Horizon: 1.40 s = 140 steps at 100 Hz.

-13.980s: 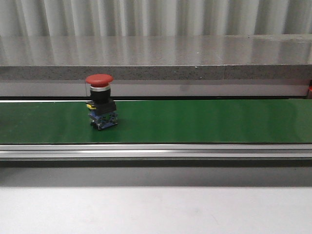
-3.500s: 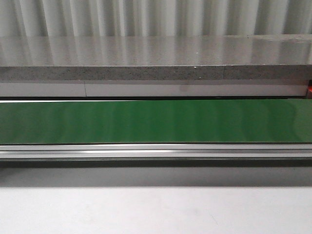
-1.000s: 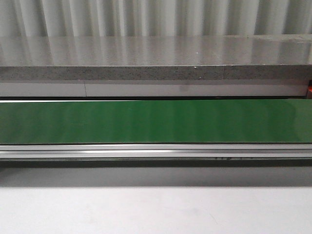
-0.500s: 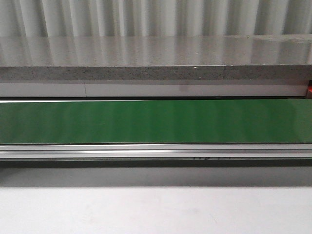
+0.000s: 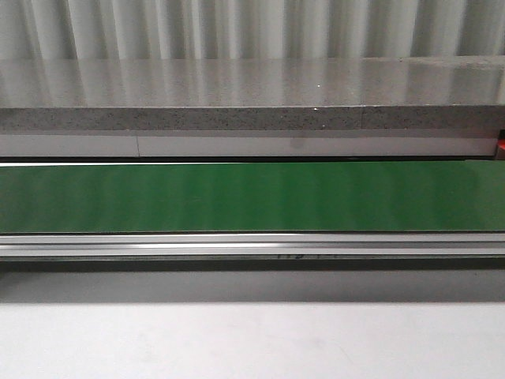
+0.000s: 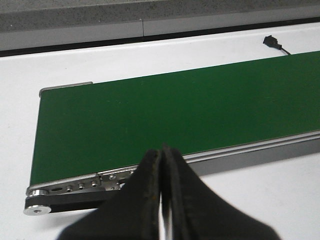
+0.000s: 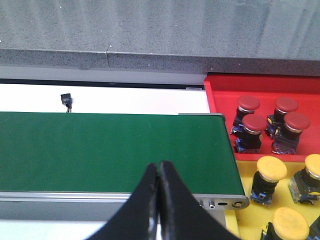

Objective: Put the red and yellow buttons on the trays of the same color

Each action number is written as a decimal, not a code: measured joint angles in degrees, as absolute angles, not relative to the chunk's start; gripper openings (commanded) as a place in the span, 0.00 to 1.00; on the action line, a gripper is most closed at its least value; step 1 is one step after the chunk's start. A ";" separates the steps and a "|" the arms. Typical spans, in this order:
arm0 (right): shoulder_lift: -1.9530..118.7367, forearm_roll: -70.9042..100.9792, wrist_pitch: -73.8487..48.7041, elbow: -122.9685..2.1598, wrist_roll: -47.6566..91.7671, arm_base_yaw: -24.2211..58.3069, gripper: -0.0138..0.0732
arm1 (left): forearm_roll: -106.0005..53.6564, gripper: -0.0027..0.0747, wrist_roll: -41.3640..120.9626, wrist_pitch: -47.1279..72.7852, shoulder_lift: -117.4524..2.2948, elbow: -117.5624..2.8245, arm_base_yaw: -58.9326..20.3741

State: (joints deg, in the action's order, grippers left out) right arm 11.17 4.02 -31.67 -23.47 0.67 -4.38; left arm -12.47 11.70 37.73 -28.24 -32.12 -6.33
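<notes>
Idle step: long green conveyor belt carries nothing, red mushroom-head buttons sit in red tray, yellow ones in yellow tray, left tool and right tool closed empty; next needs another button arriving.

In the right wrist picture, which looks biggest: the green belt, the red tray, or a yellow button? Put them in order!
1. Green belt: by far the largest.
2. Red tray: smaller, and partly cut off at the picture's edge, so its full size is unsure.
3. Yellow button: smallest, though it sits nearer the camera than the red buttons.
</notes>
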 measured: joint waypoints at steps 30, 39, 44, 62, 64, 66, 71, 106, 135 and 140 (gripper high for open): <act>2.05 4.02 -25.78 -15.47 0.89 -4.38 0.08 | -12.47 0.01 11.70 37.73 -28.24 -32.12 -6.33; 0.39 4.02 -20.79 -11.96 0.89 -4.38 0.08 | -12.47 0.01 11.70 37.73 -28.24 -32.12 -6.33; -0.28 4.02 -17.78 -9.95 0.89 -4.38 0.08 | -12.47 0.01 11.70 37.73 -28.24 -32.12 -6.33; -0.65 4.02 -8.13 -2.62 0.89 -4.38 0.08 | -12.47 0.01 11.70 37.73 -28.24 -32.12 -6.33; -0.65 4.02 -7.25 -1.82 0.77 -4.38 0.08 | -12.47 0.01 11.70 37.73 -28.24 -32.12 -6.33; -0.65 3.90 -6.62 -1.04 0.65 -4.38 0.08 | -12.47 0.01 11.70 37.73 -28.24 -32.12 -6.33; -0.65 3.14 -3.87 0.50 0.00 -4.38 0.08 | -12.47 0.01 11.70 37.73 -28.24 -32.12 -6.33; -0.65 0.58 0.00 1.58 -3.19 -4.04 0.08 | -12.43 0.01 11.70 37.73 -28.24 -32.12 -6.33; -0.65 0.58 0.00 1.58 -3.32 -3.94 0.08 | -12.43 0.01 11.70 37.73 -28.24 -32.12 -6.33; -0.65 0.58 0.00 1.58 -3.32 -3.94 0.08 | -12.43 0.01 11.70 37.73 -28.24 -32.12 -6.33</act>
